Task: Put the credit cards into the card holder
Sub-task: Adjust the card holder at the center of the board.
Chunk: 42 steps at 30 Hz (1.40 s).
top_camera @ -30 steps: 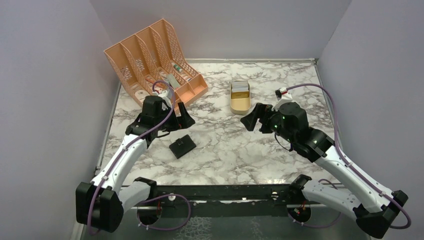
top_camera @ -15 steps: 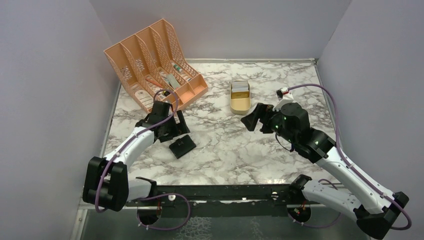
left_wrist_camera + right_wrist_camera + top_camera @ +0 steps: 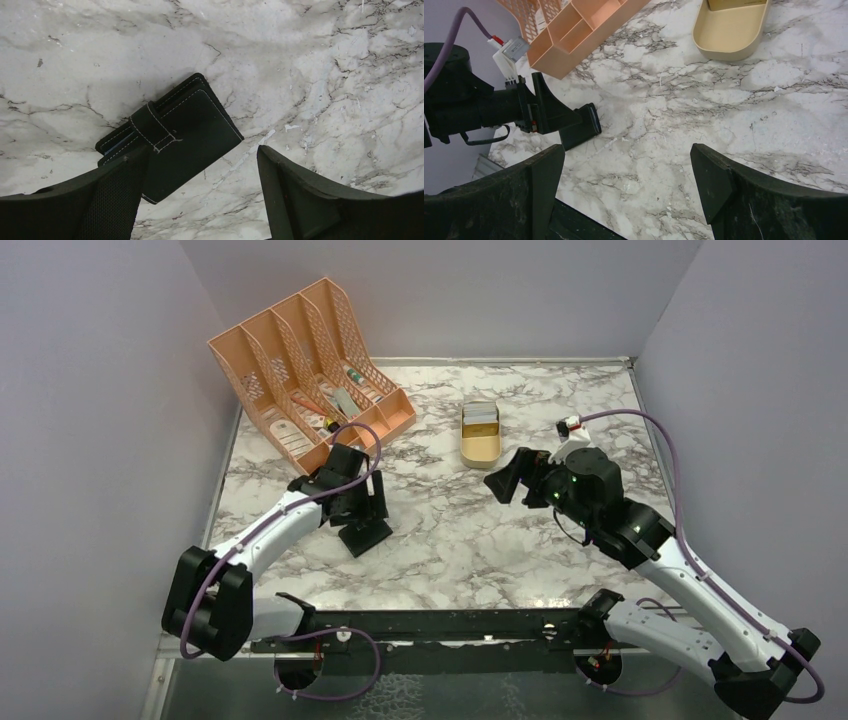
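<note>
Black card holder (image 3: 172,137), probably light, stiff and slick, lies shut on the desk (image 3: 325,75), strap toward 10 o'clock. Left fingers (image 3: 115,192) open over it; pinch its long edges. Right fingers (image 3: 734,192) open, empty.

Left tool (image 3: 369,508) low over the card holder (image 3: 367,537) — right tool (image 3: 504,481) well apart.

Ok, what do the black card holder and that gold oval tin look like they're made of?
Card holder: black leather or an imitation, matte; pale stitching runs along its edges and strap. Gold tin: probably metal with a satin finish, judging by its thin rim and soft sheen, though painted plastic cannot be ruled out.
</note>
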Each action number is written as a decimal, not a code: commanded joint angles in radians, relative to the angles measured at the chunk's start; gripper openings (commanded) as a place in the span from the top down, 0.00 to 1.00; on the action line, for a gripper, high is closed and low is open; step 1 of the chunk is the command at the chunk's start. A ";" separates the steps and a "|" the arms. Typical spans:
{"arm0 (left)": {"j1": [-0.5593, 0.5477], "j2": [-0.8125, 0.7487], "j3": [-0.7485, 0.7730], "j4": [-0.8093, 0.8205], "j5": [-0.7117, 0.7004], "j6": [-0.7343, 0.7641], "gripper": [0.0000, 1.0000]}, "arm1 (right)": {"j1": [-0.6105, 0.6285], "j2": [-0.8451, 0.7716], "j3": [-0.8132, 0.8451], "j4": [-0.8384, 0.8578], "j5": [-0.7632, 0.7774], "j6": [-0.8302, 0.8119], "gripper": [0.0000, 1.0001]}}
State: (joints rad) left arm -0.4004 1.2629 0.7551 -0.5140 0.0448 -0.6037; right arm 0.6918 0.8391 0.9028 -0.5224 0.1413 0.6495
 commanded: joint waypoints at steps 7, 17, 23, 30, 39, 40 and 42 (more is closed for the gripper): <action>-0.031 0.030 0.026 -0.084 -0.151 -0.009 0.15 | -0.005 -0.018 0.003 -0.014 0.030 -0.022 0.00; -0.032 0.035 -0.016 -0.096 -0.270 -0.112 0.07 | -0.005 -0.055 0.006 -0.036 0.074 -0.032 0.00; -0.040 0.045 -0.048 -0.051 -0.200 -0.128 0.12 | -0.005 -0.058 0.023 -0.041 0.084 -0.040 0.00; -0.124 -0.023 -0.089 -0.005 -0.112 -0.199 0.19 | -0.005 -0.060 0.012 -0.029 0.084 -0.041 0.00; -0.345 -0.042 -0.057 -0.007 -0.177 -0.237 0.31 | -0.005 -0.066 -0.005 -0.030 0.078 -0.028 0.00; -0.364 -0.034 -0.043 -0.017 -0.201 -0.235 0.32 | -0.005 -0.067 -0.005 -0.031 0.074 -0.027 0.00; -0.403 -0.006 -0.007 -0.042 -0.248 -0.223 0.34 | -0.005 -0.069 -0.003 -0.031 0.070 -0.026 0.00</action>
State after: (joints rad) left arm -0.7391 1.2343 0.6716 -0.5343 -0.1059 -0.8227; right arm 0.6918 0.7856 0.9020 -0.5484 0.1970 0.6235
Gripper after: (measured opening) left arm 0.682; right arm 0.994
